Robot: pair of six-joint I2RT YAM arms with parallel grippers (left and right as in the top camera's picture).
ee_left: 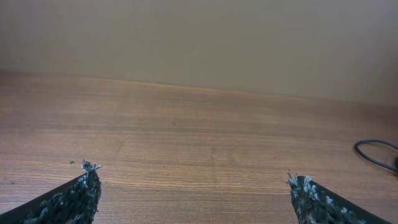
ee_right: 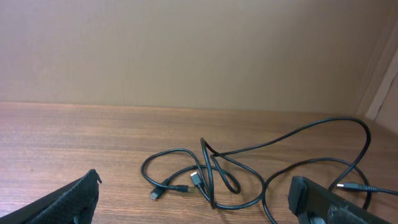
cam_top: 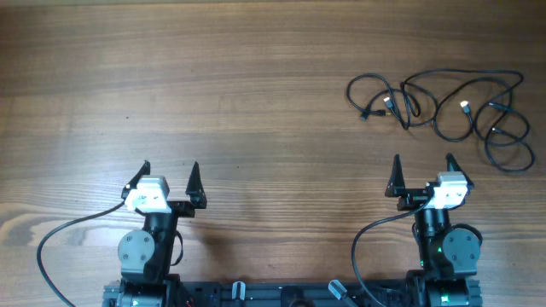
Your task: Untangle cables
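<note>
Right gripper [cam_top: 423,164] is sitting with jaws released, holding nothing; left gripper [cam_top: 170,170], well to its left, likewise. Cables [cam_top: 409,111] are lying tangled on table [cam_top: 256,85] beyond right gripper, not touching it.

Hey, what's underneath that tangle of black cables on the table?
Only the bare wooden table shows through the loops of the cables; no other object is visible beneath. The thin strips directly under each cord are covered.

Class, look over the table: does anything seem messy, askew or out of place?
Only the cables: thin black cords lie in crossing, overlapping loops on the table's far right side, beyond the open right tool. Nothing looks spilled or damaged.
</note>
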